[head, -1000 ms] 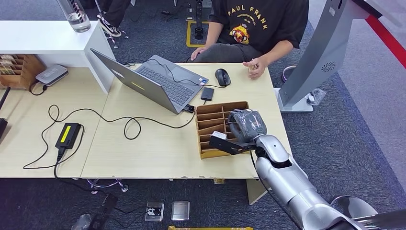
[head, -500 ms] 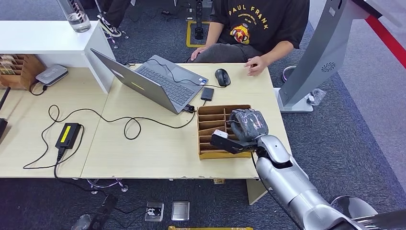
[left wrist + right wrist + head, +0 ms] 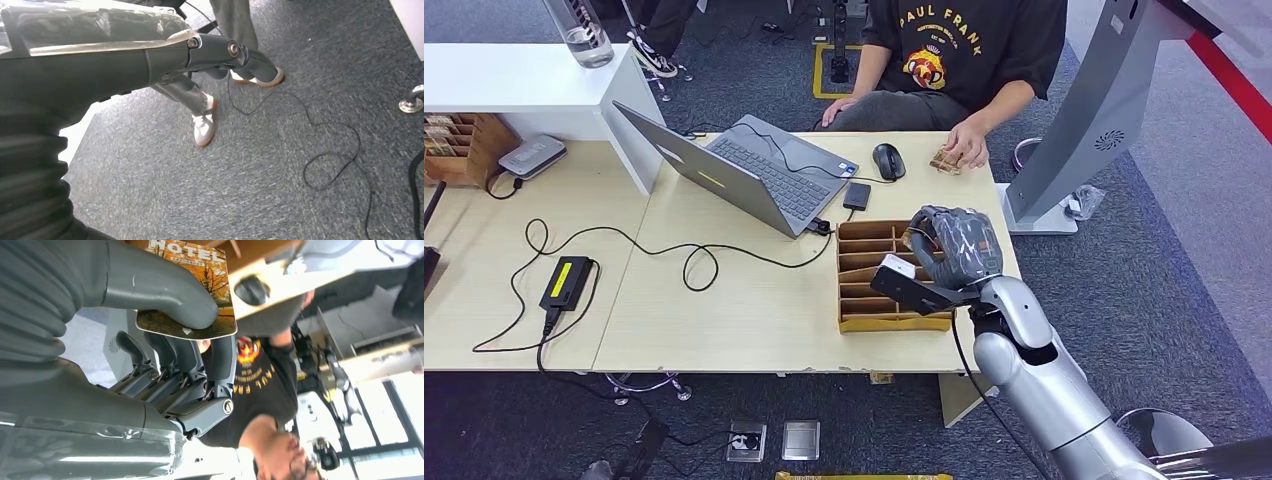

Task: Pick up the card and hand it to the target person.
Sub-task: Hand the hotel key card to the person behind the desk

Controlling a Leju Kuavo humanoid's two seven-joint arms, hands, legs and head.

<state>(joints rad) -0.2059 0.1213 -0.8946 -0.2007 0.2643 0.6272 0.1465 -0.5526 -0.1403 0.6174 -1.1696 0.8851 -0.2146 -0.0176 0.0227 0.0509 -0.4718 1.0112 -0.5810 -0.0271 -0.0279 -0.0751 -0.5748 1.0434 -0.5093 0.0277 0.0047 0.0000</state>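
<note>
— How many cards? 
— Two cards (image 3: 192, 287), one pinched by the right hand (image 3: 954, 255) above the tray (image 3: 852, 300) near the bench (image 3: 724, 310) edge, one on the desk under the person's fingers. 
— Left hand (image 3: 215, 52)? 
— Seemingly empty, fingers extended, over open floor.

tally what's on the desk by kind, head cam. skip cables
Laptop: 1
Mouse: 1
Power adapter: 1
Small dark drive by the laptop: 1
Wooden divided box: 2, one under the right hand, one at the far left edge
Grey device by the left box: 1
Card: 2, one pinched in the right hand, one under the person's fingers
Total: 9
</note>
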